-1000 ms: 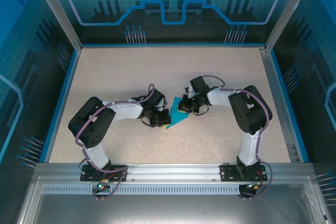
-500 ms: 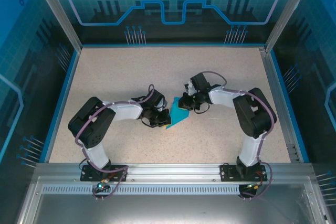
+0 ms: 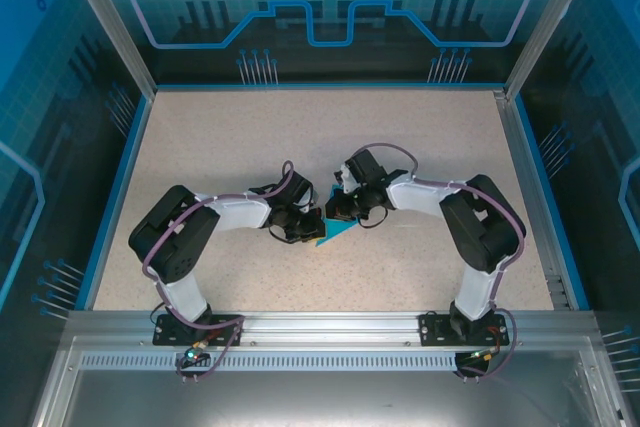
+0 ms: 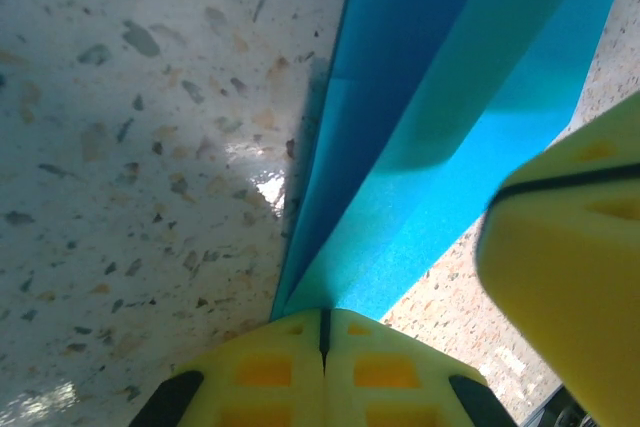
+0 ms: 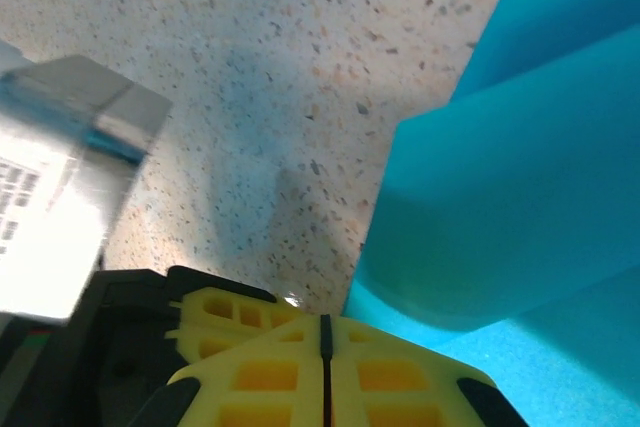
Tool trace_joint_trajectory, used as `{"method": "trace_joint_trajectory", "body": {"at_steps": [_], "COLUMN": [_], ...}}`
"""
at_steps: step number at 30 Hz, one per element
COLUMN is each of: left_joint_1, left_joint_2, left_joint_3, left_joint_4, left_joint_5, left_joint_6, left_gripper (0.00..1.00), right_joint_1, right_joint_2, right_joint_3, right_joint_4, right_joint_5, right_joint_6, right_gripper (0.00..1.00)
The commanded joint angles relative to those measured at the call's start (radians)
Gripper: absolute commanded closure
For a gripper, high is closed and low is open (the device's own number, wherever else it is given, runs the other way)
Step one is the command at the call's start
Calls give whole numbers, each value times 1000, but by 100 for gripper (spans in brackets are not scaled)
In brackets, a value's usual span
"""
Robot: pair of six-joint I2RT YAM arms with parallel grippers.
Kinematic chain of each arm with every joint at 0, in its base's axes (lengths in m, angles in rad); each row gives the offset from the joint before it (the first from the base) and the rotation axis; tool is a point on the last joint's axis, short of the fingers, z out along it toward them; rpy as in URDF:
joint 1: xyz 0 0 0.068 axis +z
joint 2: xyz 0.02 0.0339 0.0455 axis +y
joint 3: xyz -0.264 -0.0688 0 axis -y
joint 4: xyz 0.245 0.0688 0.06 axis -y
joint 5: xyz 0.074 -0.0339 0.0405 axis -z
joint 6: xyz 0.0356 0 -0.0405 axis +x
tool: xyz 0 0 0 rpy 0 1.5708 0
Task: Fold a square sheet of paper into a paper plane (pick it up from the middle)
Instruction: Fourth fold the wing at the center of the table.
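both arms meet over the middle of the desk (image 3: 230, 147), right on the paper (image 3: 337, 233), a teal sheet already creased into a long flap. left jaws are pressed together, tips at the near end of the fold where the layers converge; can't tell if a corner is caught between them. right jaws are together too, tips at the paper's edge, a raised flap just to their right in the right wrist view. looks like a crease-setting step: best to let 1 set of tips pin the fold's end while the other runs flat along the crease, low and slow, so the layers don't skew or lift
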Motion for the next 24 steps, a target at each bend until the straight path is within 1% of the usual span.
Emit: {"method": "trace_joint_trajectory", "body": {"at_steps": [1,7,15,20,24], "left_joint_1": [-7,-7,-8,-8,-8], "left_joint_2": [36,32,21,-38,-77], "left_joint_3": [-51,-49,-45,-39,-32], "left_joint_4": [-67,-65,-63,-42,-25], "left_joint_5": [-39,-37,-27,-1,15], "left_joint_6": [6,4,4,-6,-18], "left_gripper": [100,100,100,100,96], "right_joint_1": [18,30,17,3,3], "right_joint_2": [29,49,87,99,99], "right_joint_3": [-25,-43,-37,-45,-43], "right_joint_4": [5,26,-24,-33,-38], "right_joint_5": [-6,-26,42,52,52], "right_joint_6": [28,42,48,64,67], "right_gripper": [93,93,93,94,94]}}
